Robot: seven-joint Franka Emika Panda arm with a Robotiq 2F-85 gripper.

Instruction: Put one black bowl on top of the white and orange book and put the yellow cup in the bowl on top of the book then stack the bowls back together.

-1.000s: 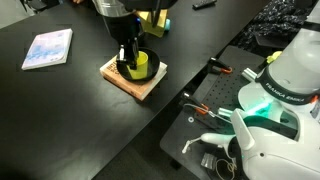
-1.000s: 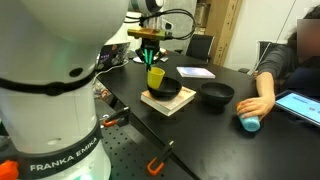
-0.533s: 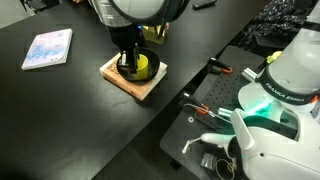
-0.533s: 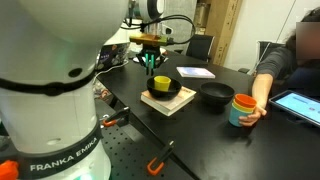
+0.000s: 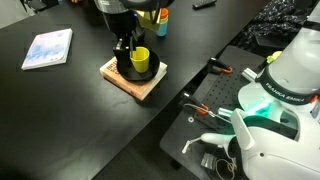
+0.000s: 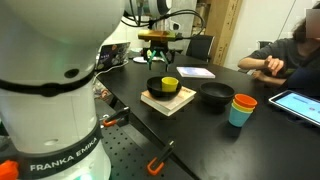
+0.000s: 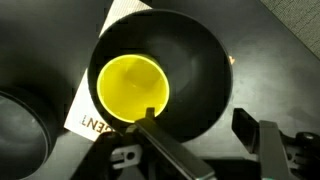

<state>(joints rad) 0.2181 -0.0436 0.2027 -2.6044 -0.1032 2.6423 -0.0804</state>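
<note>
The yellow cup [image 5: 140, 60] [image 6: 170, 84] [image 7: 132, 88] stands upright inside a black bowl [image 5: 133, 70] [image 6: 160, 89] [image 7: 195, 55] that sits on the white and orange book [image 5: 135, 84] [image 6: 168, 102] [image 7: 92, 118]. My gripper [image 5: 124, 49] [image 6: 156, 64] [image 7: 197, 122] hangs open just above the bowl, beside the cup and apart from it, with nothing between its fingers. The other black bowl [image 6: 216, 94] [image 7: 18, 130] rests empty on the table next to the book.
A thin pale blue-white booklet [image 5: 48, 48] [image 6: 195, 72] lies further off on the black table. A stack of orange, yellow and teal cups [image 6: 241, 108] stands beside the empty bowl. A person [image 6: 290, 55] sits there with a tablet [image 6: 300, 102]. Red-handled tools [image 5: 205, 108] lie by the robot base.
My gripper has opened, let go of the yellow cup in the bowl, and moved a little sideways. The person's hand set down the orange, yellow and teal cups and pulled back.
</note>
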